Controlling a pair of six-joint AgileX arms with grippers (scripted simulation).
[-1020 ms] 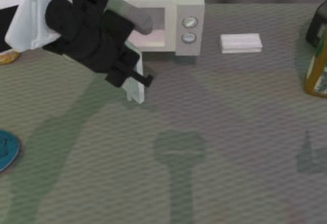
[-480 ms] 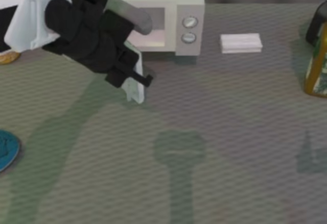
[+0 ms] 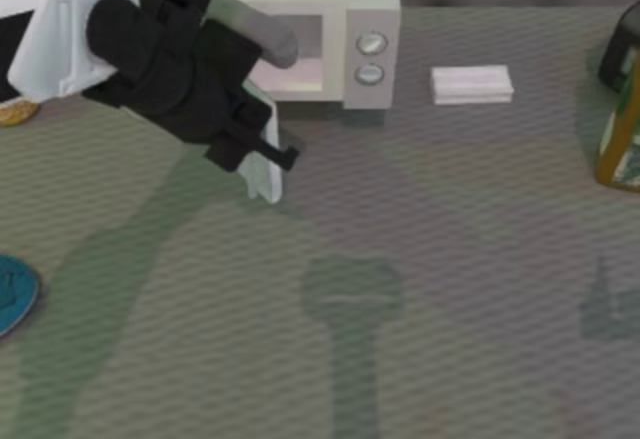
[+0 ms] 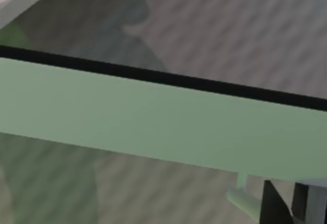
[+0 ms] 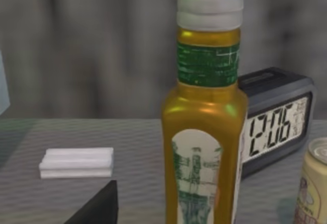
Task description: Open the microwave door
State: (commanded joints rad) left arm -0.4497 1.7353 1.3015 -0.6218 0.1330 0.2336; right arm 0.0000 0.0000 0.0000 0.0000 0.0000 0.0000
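Only readable txt: digital clock [image 5: 278, 124] is showing "12:06" in big dark digits on its pale screen, standing just behind the amber bottle [image 5: 204, 132]. Bottle's green neck band and front label are carrying print too small to read. Can [image 5: 312, 183] beside it is showing a label, also illegible. Microwave knobs [image 3: 371, 57]: no markings legible.

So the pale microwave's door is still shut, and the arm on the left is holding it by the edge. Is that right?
Not quite. The top view shows the flat pale grey-white microwave door already swung open, jutting out toward the front of the table, with the cavity of the pale grey-white microwave with two silver knobs exposed. The rest stands: the left gripper is at the door's outer edge.
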